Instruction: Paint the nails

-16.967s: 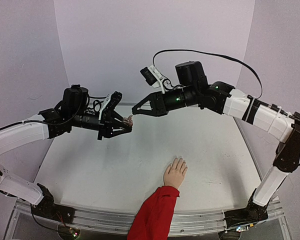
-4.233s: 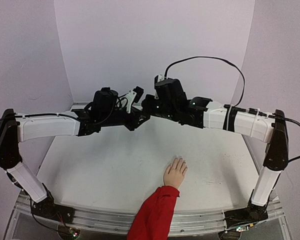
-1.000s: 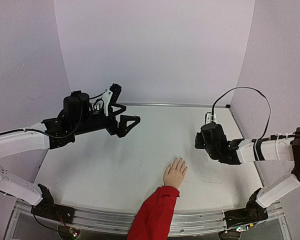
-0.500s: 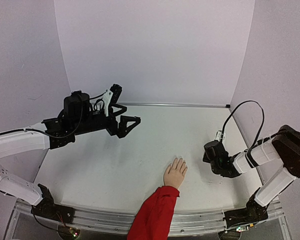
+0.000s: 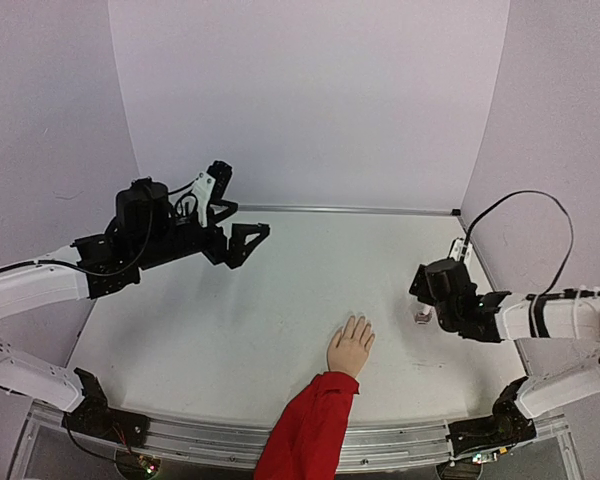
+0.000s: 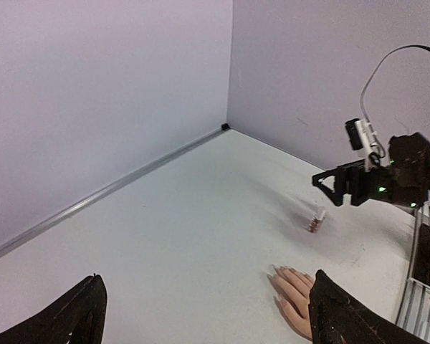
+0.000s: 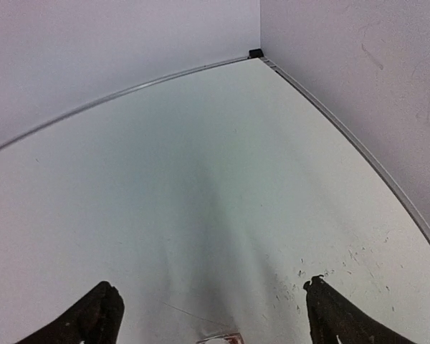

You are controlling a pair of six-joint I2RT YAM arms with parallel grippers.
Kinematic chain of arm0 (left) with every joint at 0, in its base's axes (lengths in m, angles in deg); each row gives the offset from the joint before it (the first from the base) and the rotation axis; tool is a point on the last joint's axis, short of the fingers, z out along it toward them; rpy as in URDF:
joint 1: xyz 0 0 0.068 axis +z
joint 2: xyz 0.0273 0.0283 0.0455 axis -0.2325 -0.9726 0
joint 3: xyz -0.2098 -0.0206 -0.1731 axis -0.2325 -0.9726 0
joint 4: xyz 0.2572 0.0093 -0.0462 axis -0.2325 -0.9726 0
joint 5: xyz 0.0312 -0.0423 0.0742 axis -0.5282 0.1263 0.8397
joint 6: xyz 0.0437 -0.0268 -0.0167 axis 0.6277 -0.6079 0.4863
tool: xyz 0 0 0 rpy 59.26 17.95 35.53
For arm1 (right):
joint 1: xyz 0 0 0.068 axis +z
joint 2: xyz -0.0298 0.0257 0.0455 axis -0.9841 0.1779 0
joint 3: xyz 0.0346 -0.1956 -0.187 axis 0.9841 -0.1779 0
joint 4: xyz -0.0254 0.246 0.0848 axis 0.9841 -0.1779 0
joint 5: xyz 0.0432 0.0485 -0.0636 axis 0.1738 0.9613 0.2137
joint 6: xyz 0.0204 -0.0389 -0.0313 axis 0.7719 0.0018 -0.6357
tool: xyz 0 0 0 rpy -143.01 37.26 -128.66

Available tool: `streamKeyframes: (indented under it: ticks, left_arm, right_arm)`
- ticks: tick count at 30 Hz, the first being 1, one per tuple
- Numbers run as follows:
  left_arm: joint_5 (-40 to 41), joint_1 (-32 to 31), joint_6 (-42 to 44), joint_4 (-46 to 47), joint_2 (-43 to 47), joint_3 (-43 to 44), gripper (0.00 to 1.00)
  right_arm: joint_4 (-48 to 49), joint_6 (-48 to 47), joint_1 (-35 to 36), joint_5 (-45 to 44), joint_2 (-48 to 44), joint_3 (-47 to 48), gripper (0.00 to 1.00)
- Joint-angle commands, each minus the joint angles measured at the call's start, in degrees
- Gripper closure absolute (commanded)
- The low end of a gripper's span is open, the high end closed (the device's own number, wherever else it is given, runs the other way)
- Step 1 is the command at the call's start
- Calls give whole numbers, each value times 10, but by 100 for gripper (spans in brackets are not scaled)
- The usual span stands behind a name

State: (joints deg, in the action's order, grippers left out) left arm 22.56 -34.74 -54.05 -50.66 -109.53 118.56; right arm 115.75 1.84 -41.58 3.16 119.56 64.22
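Left gripper point(image 5: 243, 239) and right gripper point(image 7: 211, 287) both spread wide, empty; the nails point(image 5: 358, 320) tip the mannequin hand point(image 5: 350, 348) lying front-centre on the table point(image 5: 230, 330), small bottle point(image 5: 421, 318) near; I judge them tiny, rigid, slick, the hand light, so brush contact only, steadying at the red sleeve point(image 5: 305, 435)

A small pinkish bottle point(image 5: 421, 318) stands upright on the white counter point(image 5: 230, 330), toward its right side. Its top is paler than its body, and the right wrist view catches only the tip of it at the bottom edge. Fine dark specks point(image 7: 358, 258) mark the counter near the right wall point(image 5: 550, 120). Pale lilac walls close in the back and both sides. A thin metal strip point(image 5: 350, 209) runs along the foot of the back wall point(image 5: 310, 100), ending at a small black corner piece point(image 5: 454, 212). An aluminium rail point(image 5: 400, 438) borders the near edge.
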Motion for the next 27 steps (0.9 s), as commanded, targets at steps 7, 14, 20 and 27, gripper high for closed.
streamKeyframes:
  ticks: [7, 14, 20, 27]
  left_arm:
    - [293, 8, 117, -12, 111, 125, 0]
    - [308, 7, 164, -11, 158, 143, 1]
    - [315, 7, 187, -11, 186, 143, 1]
    - [326, 7, 206, -12, 202, 140, 1]
  right_arm:
    - [-225, -261, 0, 97, -273, 219, 2]
    - [-285, -340, 0, 158, -315, 352, 2]
    - [-287, -356, 0, 173, -324, 384, 2]
    - [-280, -346, 0, 166, -334, 380, 2]
